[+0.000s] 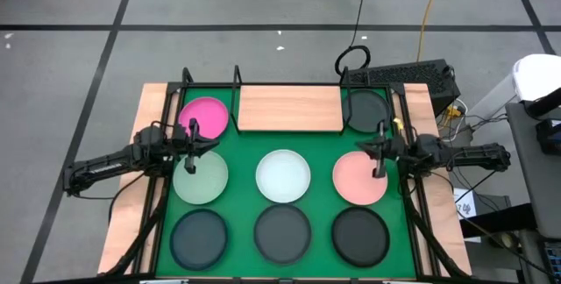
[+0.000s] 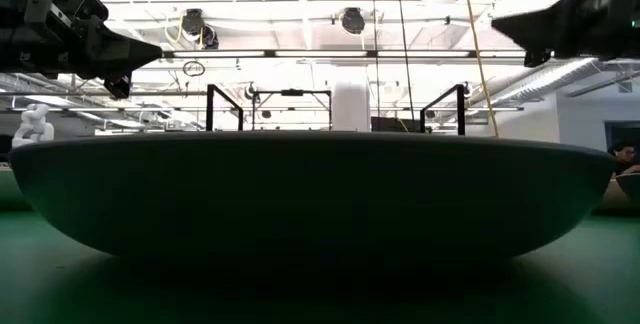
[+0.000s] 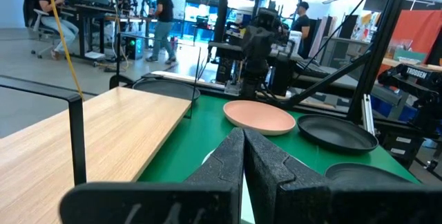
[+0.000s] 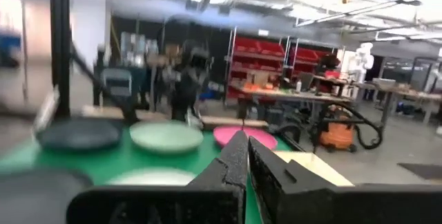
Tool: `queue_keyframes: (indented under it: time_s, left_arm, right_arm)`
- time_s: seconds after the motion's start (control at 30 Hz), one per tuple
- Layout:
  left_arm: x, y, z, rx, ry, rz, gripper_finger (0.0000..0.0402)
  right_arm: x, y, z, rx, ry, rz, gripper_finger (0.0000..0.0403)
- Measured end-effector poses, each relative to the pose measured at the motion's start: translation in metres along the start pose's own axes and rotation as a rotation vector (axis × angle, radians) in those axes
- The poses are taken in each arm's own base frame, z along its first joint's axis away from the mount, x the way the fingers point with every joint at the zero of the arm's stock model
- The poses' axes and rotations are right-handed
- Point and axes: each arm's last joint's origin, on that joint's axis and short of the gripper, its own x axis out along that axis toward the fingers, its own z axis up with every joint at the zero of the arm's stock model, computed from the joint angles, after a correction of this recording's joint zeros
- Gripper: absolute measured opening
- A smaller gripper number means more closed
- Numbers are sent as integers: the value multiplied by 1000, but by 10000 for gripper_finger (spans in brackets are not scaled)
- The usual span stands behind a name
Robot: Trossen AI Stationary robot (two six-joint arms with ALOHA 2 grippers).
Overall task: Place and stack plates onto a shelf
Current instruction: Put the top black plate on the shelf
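Eight plates lie flat on the green mat. Hot pink and one dark plate flank the light-wood shelf at the far edge. Pale green, white and salmon make the middle row, and three dark plates the near row. My left gripper is shut and hovers above the pale green plate's far rim. My right gripper is shut above the salmon plate's far rim. In the low view, both grippers are well above the table.
Black upright frame posts stand along the far edge beside the shelf. A near dark plate fills the low view. Cables and a black box lie behind the table. People show far off in the room.
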Motion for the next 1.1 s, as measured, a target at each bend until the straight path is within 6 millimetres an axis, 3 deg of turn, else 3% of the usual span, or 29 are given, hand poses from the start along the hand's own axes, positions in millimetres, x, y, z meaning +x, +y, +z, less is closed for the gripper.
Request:
queue_keyframes:
  time_s: [0.17,0.37,0.5,0.73,0.97,1.1]
  left_arm:
    - [0,0,0,0,0,0,15]
    - [0,0,0,0,0,0,15]
    - [0,0,0,0,-1,0,15]
    - [0,0,0,0,0,0,15]
    - [0,0,0,0,0,0,15]
    - [0,0,0,0,0,0,15]
  right_arm:
    - [0,-2,9,101,-91,-39,0]
    - [3,-2,4,112,-10,-81,0]
    - [9,-3,21,77,-12,-85,0]
    - [24,-4,42,59,200,-104,0]
    - [34,-7,44,-26,437,-243,0]
    - [32,-9,36,-84,595,-325,0]
